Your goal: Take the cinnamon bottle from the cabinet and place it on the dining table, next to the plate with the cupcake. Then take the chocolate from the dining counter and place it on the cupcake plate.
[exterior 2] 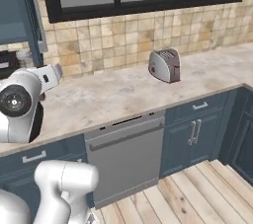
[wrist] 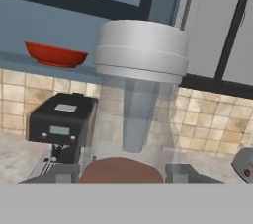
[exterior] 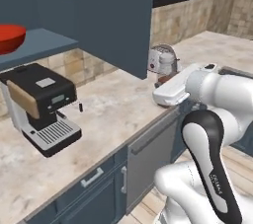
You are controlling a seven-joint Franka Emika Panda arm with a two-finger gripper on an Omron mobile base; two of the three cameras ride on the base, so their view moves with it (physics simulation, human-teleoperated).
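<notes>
We hold the cinnamon bottle between closed gripper fingers, clear above the worktop, ready for carrying to the table.

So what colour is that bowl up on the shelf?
Red. The bowl shows best in the hand view, on the blue cabinet shelf.

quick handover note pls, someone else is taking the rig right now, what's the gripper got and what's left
Gripper: shut on the cinnamon bottle, a clear jar with a white cap and brown powder at its bottom, held close to the hand camera.
Surroundings: coffee machine on the counter, red bowl on the cabinet shelf, toaster further along.
Done: bottle out of the cabinet.
Left: carry it to the dining table beside the cupcake plate, then move the chocolate onto that plate.
</notes>
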